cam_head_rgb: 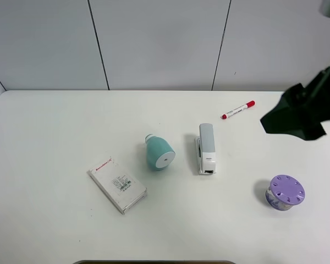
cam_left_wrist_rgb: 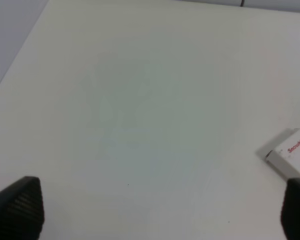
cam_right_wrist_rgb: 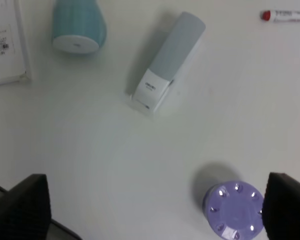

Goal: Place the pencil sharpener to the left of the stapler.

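Note:
The teal pencil sharpener lies on its side on the white table, its flat white face toward the front edge. It sits just left of the grey-and-white stapler, a small gap between them. The right wrist view also shows the pencil sharpener and the stapler. My right gripper hangs open and empty high above the table, and its dark arm is at the right. My left gripper is open over bare table, holding nothing; it does not appear in the exterior view.
A flat white box with red print lies front left, and its corner shows beside the left fingers. A red-capped marker lies behind the stapler. A purple round container with a holed lid stands front right.

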You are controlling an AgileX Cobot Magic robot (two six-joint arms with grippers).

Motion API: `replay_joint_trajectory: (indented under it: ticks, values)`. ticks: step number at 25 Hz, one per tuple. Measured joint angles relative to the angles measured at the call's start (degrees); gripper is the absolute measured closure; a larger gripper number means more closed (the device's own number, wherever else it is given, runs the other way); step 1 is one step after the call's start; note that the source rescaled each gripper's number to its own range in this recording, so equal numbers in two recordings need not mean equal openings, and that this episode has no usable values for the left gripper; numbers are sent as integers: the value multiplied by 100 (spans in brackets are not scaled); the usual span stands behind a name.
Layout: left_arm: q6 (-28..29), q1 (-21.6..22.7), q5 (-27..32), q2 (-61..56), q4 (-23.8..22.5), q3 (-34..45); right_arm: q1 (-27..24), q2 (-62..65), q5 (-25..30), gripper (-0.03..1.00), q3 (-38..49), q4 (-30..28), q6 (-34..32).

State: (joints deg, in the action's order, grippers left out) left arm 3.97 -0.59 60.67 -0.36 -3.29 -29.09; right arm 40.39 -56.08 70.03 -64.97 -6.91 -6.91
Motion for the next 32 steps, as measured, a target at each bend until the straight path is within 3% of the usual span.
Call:
replay_joint_trajectory:
  ticks: [4, 10, 13, 17, 23, 32]
  values:
    - [0, 0, 0, 0, 0, 0, -193, 831, 0, 28, 683, 16, -49]
    - [0, 0, 0, 0, 0, 0, -1603, 2299, -47, 28, 1771, -2, -86]
    - [0, 0, 0, 0, 0, 0, -2310, 3221, -408, 28, 2270, -2, -86]
    - [0, 0, 0, 0, 0, 0, -2827, 4396, -811, 29, 2905, -2, 17]
    - [0, 0, 0, 0, 0, 0, -3243, 5537, -993, 30, 3497, -2, 242]
    - [0, 0, 0, 0, 0, 0, -3314, 5624, -862, 30, 3583, -2, 270]
